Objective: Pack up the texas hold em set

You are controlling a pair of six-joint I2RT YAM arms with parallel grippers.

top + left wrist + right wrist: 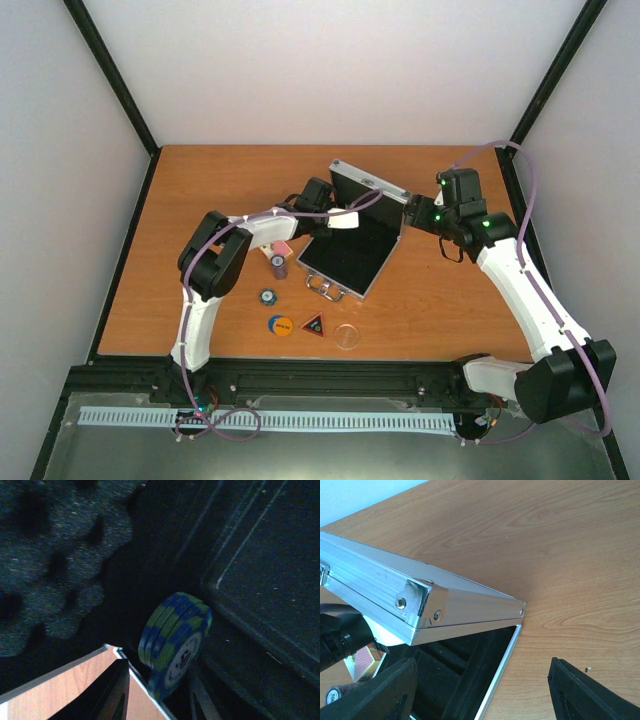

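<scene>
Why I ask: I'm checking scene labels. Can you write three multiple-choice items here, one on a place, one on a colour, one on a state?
1. Where is the clear disc? A in the case; B on the table beside the triangle; C on the case lid.
2. The chip stack in the left wrist view is: A blue-green; B red; C black.
3. The case is: A shut; B overturned; C open, lid raised.
Key: B, top view shows it on wood; A, its stripes show; C, black lining is exposed.
</scene>
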